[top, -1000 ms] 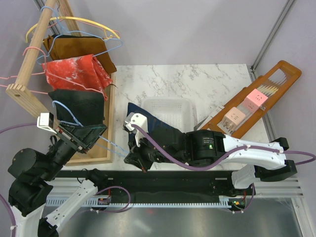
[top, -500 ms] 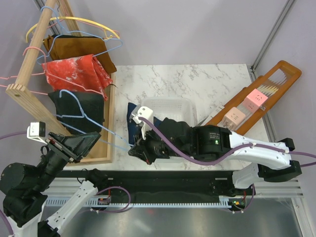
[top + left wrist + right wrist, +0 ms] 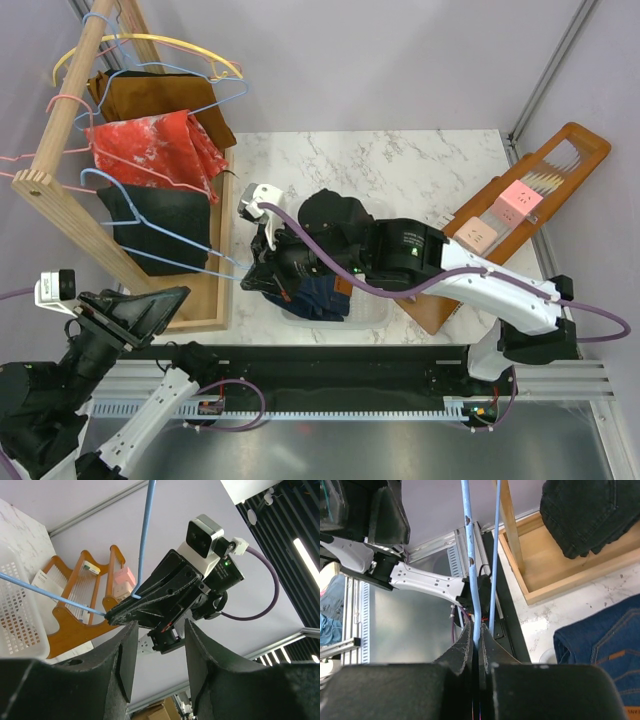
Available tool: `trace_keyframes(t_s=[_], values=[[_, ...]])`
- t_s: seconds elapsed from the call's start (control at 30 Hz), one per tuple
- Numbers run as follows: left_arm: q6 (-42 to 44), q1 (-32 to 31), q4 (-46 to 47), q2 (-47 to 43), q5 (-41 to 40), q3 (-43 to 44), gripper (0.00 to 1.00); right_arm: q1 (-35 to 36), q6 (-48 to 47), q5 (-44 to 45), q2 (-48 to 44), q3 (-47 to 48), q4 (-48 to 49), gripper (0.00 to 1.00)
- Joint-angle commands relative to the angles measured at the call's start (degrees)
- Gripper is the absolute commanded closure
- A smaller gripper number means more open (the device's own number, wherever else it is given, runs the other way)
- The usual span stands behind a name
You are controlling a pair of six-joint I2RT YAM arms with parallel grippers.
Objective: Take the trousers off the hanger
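Marble-patterned tabletop [image 3: 400, 160] fills the middle of the overhead view. A wooden rack [image 3: 68, 100] stands along its left side. From back to front the rack carries a brown garment [image 3: 150, 95], a red white-mottled cloth [image 3: 150, 145] and the black trousers [image 3: 165, 215], which are folded over a pink wire hanger [image 3: 468, 530]. That pair hangs on the rack, above its wooden base.

The right arm reaches across the white basket [image 3: 365, 312] towards the rack. The right gripper [image 3: 478, 635] has its fingers pressed together on the blue wire of another hanger, pinching it near one end. Beneath that arm lie the dark blue denim trousers [image 3: 318, 295], folded at the basket (whether they sit wholly inside it cannot be told). Their brown waist patch [image 3: 615, 657] shows, but any writing on it is too small to read.

The left gripper [image 3: 160, 630] is held high at the near left, off the table's edge. Its fingers are spread with nothing between them, and they point towards the right gripper and the wire.

At the right edge an orange-brown wooden stand [image 3: 560, 150] holds a pink box [image 3: 518, 203] and a peach box [image 3: 470, 238]. Each has small dark marks on top that cannot be read.
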Motion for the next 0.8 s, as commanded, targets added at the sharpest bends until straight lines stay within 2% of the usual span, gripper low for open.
trace_keyframes(t_s=[0.0,0.33,0.77], values=[[-1.85,-0.18,0.01,-1.16,-1.13,-0.15,0.5,-1.26,-3.87,-4.88,3.23,7.2,1.08,1.0],[-1.94,-0.26,-1.04,-2.48,-2.18,1.26,0.5,-5.65,-4.14,-11.2,14.48,21.61,1.08,1.0],[-1.86,-0.44,-1.92,-2.66,-3.76,1.87,0.47,-5.65,-4.23,-13.84,20.11,26.02,3.01,1.0]])
